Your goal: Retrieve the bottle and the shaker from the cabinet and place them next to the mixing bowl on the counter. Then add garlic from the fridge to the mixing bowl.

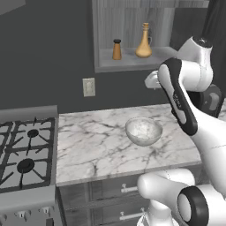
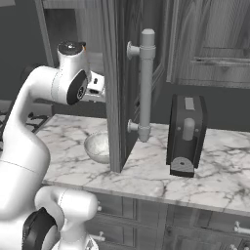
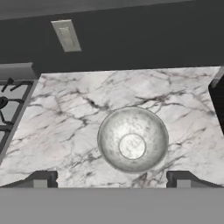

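White marble with grey veins made up the worktop (image 1: 97, 145), which ran rightward from a black gas stove (image 1: 24, 154) at the far left. On the dark wall above sat a pale outlet plate (image 1: 88, 87). Further right, the grey wood-grain cabinet (image 1: 100, 39) stood open, and in its niche the shaker (image 1: 116, 49) stood upright just left of the taller golden bottle (image 1: 143, 42), the two near each other but apart. Neither had been fetched, so the task looked to be at its start. Below, the glassy mixing bowl (image 1: 144, 131) sat empty on the worktop, with bare marble around it where the two items could go.

The hand (image 3: 112, 179) hung above the bowl, looking down into it, its two dark fingertips (image 3: 41, 179) spread wide and holding nothing, probably ready to rise toward the shelf.

The left base view alone gave the cabinet's contents. The right base view instead had the open cabinet door (image 2: 119, 83) edge-on with its long grey handle (image 2: 145, 85), hiding the shelf, and a dark appliance (image 2: 185, 134) standing on the worktop further right.
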You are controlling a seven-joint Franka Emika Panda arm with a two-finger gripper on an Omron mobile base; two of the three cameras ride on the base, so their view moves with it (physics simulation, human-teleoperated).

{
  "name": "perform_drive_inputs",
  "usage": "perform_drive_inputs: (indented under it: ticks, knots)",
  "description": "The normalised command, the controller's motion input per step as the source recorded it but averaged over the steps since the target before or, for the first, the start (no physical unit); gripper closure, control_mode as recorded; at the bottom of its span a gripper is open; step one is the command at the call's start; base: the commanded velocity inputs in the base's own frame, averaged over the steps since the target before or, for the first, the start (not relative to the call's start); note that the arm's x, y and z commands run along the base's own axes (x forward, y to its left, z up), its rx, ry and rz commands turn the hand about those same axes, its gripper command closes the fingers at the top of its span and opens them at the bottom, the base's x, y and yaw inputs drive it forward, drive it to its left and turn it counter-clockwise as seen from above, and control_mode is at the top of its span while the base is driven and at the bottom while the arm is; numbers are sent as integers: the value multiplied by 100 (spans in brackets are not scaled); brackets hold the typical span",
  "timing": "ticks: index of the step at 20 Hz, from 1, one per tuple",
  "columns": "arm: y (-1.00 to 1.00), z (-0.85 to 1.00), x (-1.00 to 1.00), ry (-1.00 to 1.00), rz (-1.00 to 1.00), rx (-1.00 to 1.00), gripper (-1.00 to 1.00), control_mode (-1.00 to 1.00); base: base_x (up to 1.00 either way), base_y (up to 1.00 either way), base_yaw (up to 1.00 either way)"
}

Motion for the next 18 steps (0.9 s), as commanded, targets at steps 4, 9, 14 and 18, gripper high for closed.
perform_drive_inputs:
  ticks: [4, 9, 14, 18]
  knots:
    - [-14, 30, 0, -20, 0, 0, -100, -100, 0, 0, 0]
    - [-7, 38, 0, -17, 0, 0, -100, -100, 0, 0, 0]
    - [0, 47, 10, -1, 0, 0, -100, -100, 0, 0, 0]
    - [0, 47, 26, 0, 0, 0, -100, -100, 0, 0, 0]
